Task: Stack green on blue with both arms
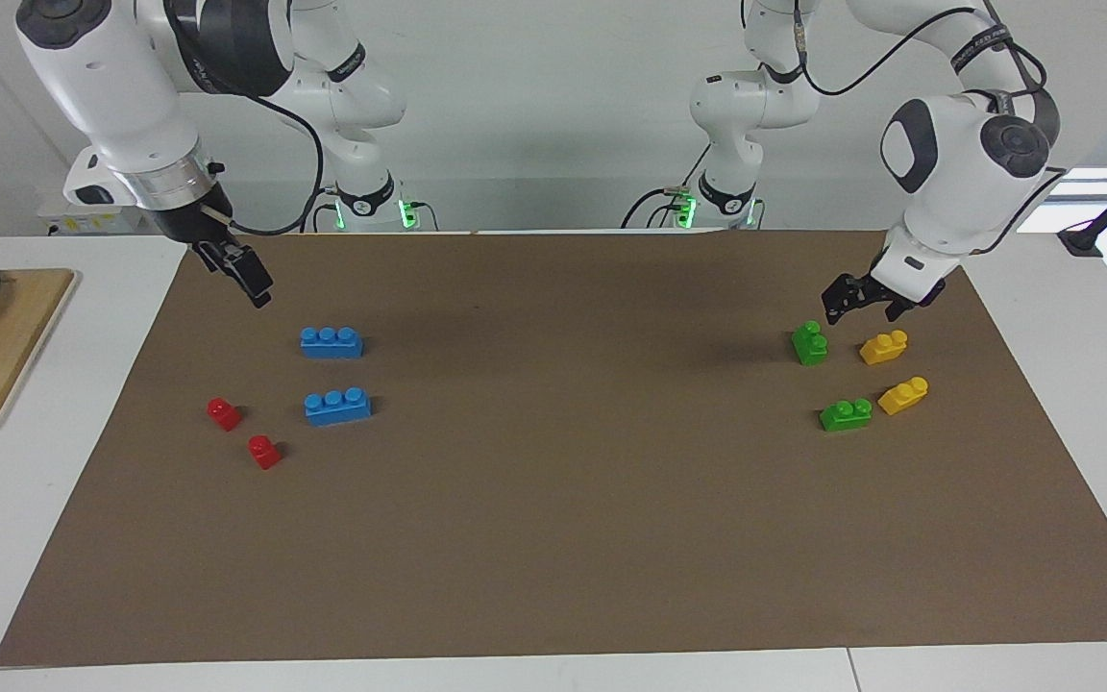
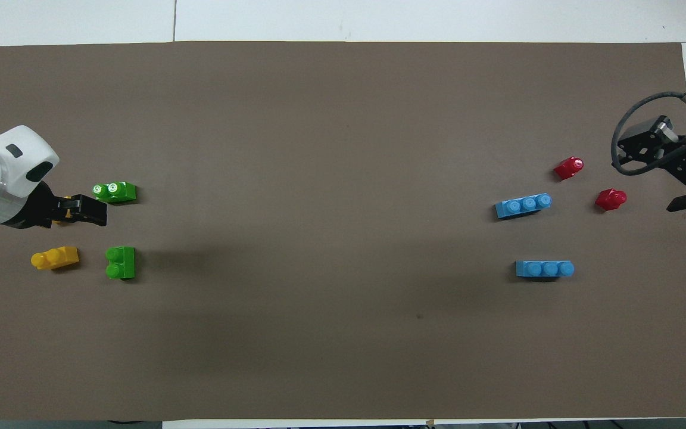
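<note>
We see the left gripper (image 1: 840,301) hanging over the nearer green brick (image 1: 809,343), and its fingers are spread. The right gripper (image 1: 248,276) hangs high up, closest to the red bricks, its fingers also spread.

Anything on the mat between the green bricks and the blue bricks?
Nothing: bare brown mat lies between the green bricks and blue bricks, clearest in the overhead view.

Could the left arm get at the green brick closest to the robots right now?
Probably yes. The left gripper hangs well above the mat beside that green brick, holding nothing. The nearest yellow brick sits apart from it, so nothing seems to block the way down.
</note>
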Robot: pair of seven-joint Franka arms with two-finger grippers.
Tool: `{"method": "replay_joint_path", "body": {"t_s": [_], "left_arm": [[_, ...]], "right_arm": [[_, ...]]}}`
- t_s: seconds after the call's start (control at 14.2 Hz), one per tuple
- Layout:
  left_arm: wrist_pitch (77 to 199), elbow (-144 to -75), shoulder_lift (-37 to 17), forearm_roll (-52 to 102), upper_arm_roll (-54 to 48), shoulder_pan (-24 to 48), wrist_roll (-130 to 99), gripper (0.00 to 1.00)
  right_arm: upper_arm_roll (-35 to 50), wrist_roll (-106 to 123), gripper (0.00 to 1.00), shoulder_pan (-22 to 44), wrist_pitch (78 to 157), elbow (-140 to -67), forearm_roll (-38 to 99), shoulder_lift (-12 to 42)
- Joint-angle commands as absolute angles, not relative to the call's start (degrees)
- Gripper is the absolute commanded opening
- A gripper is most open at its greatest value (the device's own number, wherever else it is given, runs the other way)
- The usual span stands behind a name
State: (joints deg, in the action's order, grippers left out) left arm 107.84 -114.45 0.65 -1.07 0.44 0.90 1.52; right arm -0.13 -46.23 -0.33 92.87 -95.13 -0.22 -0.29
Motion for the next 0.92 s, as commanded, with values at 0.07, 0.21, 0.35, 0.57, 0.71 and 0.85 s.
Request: {"method": "replay_joint_path", "body": {"t_s": [0.07,0.21,0.35,0.57,0.71,0.85], "left_arm": [[114.6,-122.9,2.9,-1.7,0.4,-0.7,2.3,1.0],[115.0,-124.4,2.8,-1.7,0.3,-2.1,1.1,1.0],[117.0,-126.5,3.0,-1.7,0.3,-2.2,-1.2,1.0],[120.4,-130.1,2.8,-1.6,0.2,-2.1,-3.4,1.0],[121.3,-130.5,2.2,-1.6,0.1,-1.6,-6.6,1.0],[124.0,-132.4,2.2,-1.6,0.1,-1.5,-6.2,1.0]], "right_arm": [[-0.1,-58.4,0.97,-1.8,94.8,-98.0,4.8,-1.8],[-0.2,-59.9,0.96,-4.0,96.3,-97.9,10.1,-0.5],[-0.2,-61.3,0.96,-5.4,95.7,-97.6,12.4,1.2],[-0.2,-62.9,0.96,-7.6,93.6,-97.6,15.8,3.8],[-0.3,-62.9,0.96,-8.1,92.9,-98.0,16.4,5.7],[-0.3,-63.5,0.96,-9.4,92.9,-98.1,18.1,7.9]]}}
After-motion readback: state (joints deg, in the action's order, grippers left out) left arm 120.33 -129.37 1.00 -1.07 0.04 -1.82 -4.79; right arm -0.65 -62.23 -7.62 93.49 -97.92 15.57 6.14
